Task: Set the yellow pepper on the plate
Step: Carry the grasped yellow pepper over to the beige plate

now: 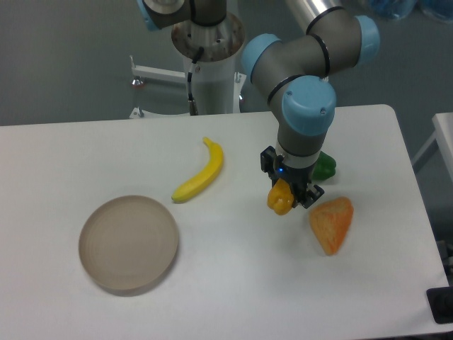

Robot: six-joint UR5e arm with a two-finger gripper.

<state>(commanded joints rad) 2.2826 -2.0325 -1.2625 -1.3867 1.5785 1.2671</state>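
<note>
Gripper [285, 195] pointing down, fingers pinching yellow pepper [280, 199] right of table [233, 297] centre; whether pepper touches surface, cannot tell. Plate [128, 244] well apart at front left. Banana [200, 173] between plate and arm. Orange wedge [332, 223] just beside gripper. Green pepper [325, 167] half hidden behind wrist.

A robotics lab is showing here: a robot arm [304, 64] is standing over a plain white desk [233, 283] against grey flooring.
</note>
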